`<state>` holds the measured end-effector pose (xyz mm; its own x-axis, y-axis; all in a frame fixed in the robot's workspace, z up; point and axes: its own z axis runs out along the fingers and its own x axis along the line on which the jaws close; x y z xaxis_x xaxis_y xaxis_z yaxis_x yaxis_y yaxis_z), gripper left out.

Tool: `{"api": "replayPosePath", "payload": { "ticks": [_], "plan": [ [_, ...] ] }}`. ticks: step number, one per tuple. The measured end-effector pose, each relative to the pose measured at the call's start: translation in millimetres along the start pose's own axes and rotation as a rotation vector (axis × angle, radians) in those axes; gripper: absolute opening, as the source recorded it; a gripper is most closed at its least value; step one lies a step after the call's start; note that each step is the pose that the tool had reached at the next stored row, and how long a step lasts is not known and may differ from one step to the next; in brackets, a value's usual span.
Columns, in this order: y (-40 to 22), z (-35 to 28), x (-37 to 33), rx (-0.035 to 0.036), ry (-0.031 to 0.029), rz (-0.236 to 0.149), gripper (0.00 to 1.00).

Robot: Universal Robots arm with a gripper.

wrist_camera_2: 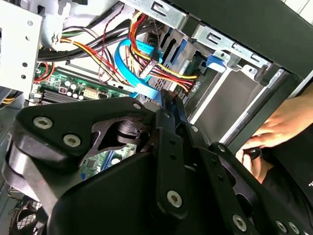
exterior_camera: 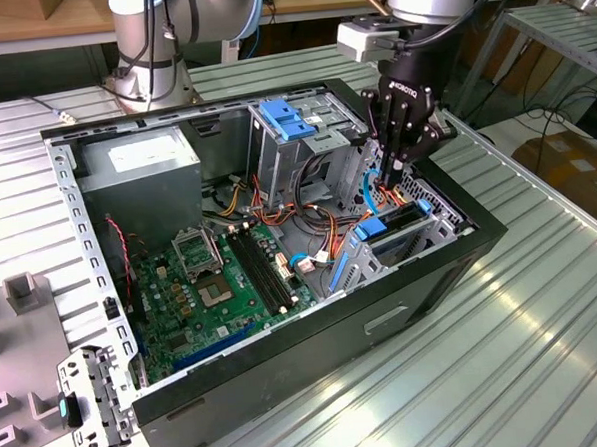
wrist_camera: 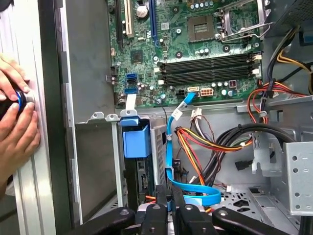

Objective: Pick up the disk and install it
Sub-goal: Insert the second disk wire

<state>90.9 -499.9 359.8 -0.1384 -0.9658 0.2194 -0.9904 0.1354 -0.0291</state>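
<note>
The disk (exterior_camera: 395, 219) sits on edge in the lower drive cage at the exterior view's right end of the open computer case, its light blue carrier rail (wrist_camera: 135, 140) showing at the cage mouth. My black gripper (exterior_camera: 388, 178) hangs just above that cage. Its fingers are nearly shut, most likely on something thin between them, and in both wrist views its tips (wrist_camera: 169, 194) (wrist_camera_2: 169, 101) are close to a blue flat cable (wrist_camera: 169, 147) and a bundle of red, yellow and black wires (wrist_camera_2: 164, 73).
A fixed blue bracket (exterior_camera: 286, 118) tops the tall metal cage beside my gripper. The grey power-supply box (exterior_camera: 144, 172) and green motherboard (exterior_camera: 216, 278) fill the rest of the case. A person's hand (wrist_camera: 14, 117) rests at the case's outer wall. A loose metal bracket (exterior_camera: 88, 405) lies on the table.
</note>
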Motion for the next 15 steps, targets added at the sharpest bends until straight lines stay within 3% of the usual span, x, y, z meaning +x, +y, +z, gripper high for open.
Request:
{"api": "replayPosePath", "payload": {
  "ticks": [1, 2, 5, 11, 13, 15],
  "plan": [
    [0.5, 0.4, 0.5, 0.0054, -0.0021, 0.0, 0.16],
    [1.6, 1.0, 1.2, 0.0161, -0.0049, 0.002, 0.16],
    [5.5, 2.1, 2.7, 0.0346, -0.0097, 0.004, 0.16],
    [21.3, 6.5, 6.9, 0.0437, -0.0128, 0.0, 0.16],
    [21.8, 7.8, 9.1, 0.0471, -0.0186, 0.0, 0.16],
    [21.1, 9.5, 14.5, 0.0487, -0.0286, 0.001, 0.16]
  ]
}}
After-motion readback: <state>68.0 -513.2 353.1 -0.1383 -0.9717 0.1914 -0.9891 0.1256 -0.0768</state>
